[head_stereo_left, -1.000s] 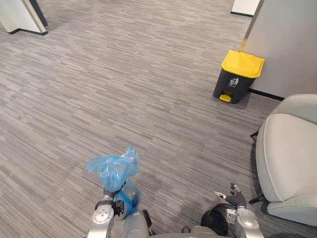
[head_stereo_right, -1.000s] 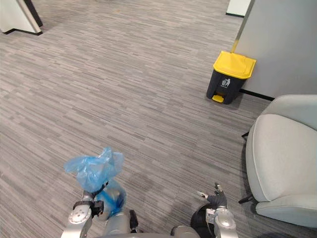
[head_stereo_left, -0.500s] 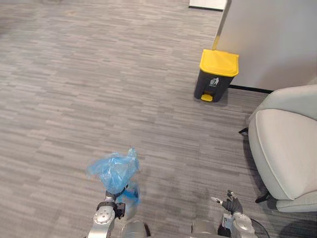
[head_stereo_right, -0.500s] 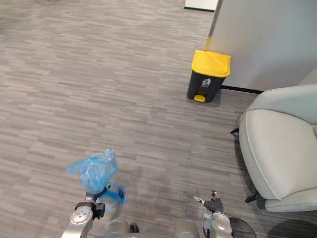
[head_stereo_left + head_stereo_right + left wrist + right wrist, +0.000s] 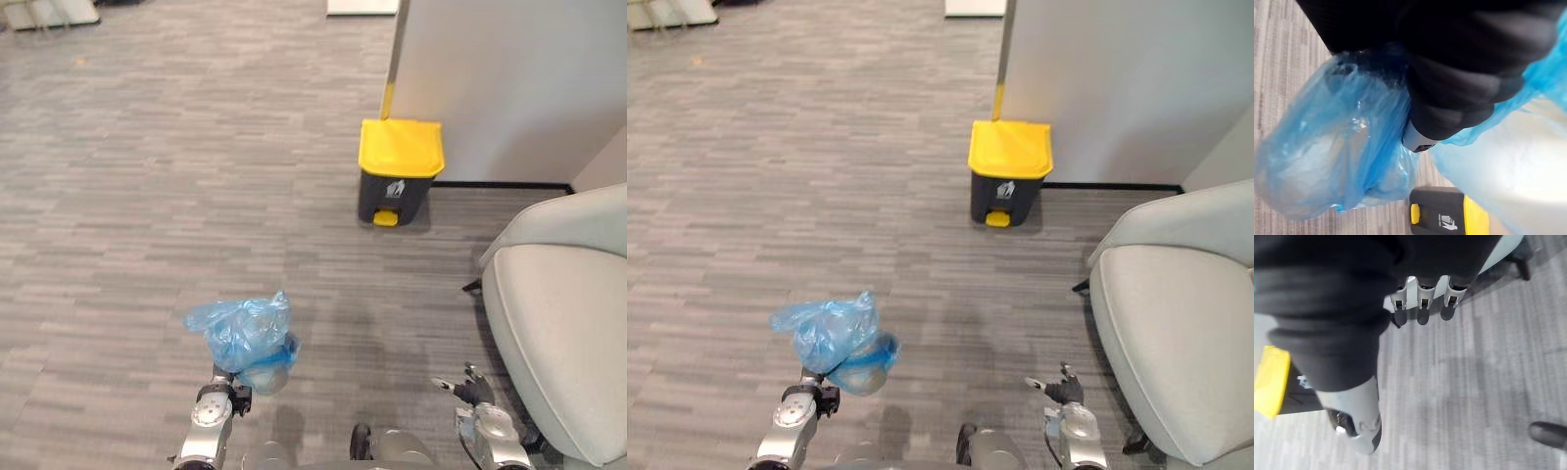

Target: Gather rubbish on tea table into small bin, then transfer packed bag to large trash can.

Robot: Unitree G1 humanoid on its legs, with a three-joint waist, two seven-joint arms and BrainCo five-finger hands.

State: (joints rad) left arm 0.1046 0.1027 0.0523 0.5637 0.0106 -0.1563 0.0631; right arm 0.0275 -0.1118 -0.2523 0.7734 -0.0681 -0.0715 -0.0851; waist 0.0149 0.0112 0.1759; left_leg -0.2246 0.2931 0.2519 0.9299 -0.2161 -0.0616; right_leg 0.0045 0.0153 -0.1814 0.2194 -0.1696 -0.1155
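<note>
Grey striped floor [image 5: 147,196] before yellow-lidded bin [image 5: 397,181]; left hand [image 5: 233,394] tight around blue bag [image 5: 245,333], right hand [image 5: 474,394] slack-fingered.

**Floor layout ahead of the robot**

The bag [image 5: 243,333] sits above the left robot hand [image 5: 223,395], low and left. The right robot hand [image 5: 475,392] lies low right, just beside the armchair [image 5: 563,343]. The trash can [image 5: 399,171] stands on the floor [image 5: 147,196] farther ahead, with the partition [image 5: 509,78] close behind it.
</note>
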